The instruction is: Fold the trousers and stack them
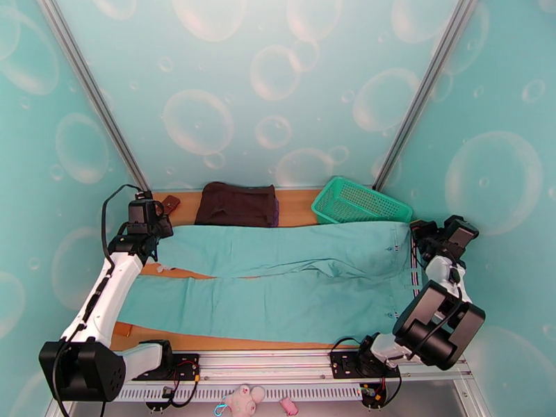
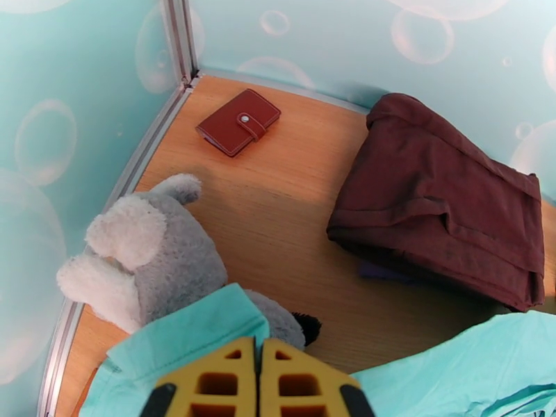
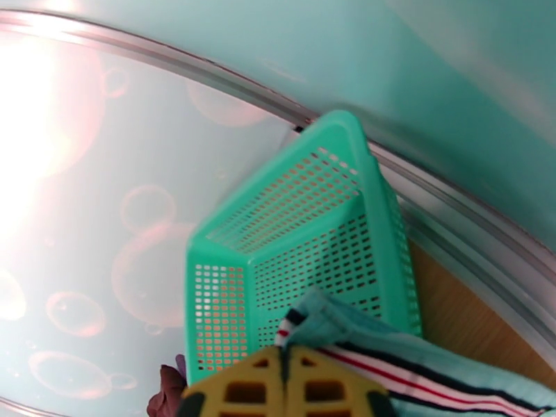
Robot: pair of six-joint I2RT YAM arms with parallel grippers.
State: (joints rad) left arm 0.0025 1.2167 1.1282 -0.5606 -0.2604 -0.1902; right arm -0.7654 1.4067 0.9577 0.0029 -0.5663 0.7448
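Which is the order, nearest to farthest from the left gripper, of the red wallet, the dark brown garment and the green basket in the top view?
From the left gripper:
1. Red wallet, just beyond it, in the far left corner.
2. Dark brown garment, at the back edge, left of centre.
3. Green basket, at the back right.

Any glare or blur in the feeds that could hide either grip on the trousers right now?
Right wrist view: blown-out glare on the wall upper left, clear of the right tool, which reads clearly, shut on the trousers with the green basket beyond. Left wrist view: even light, the left tool shut on teal cloth, crisp. Top external view: evenly lit, soft shadows, no glare.
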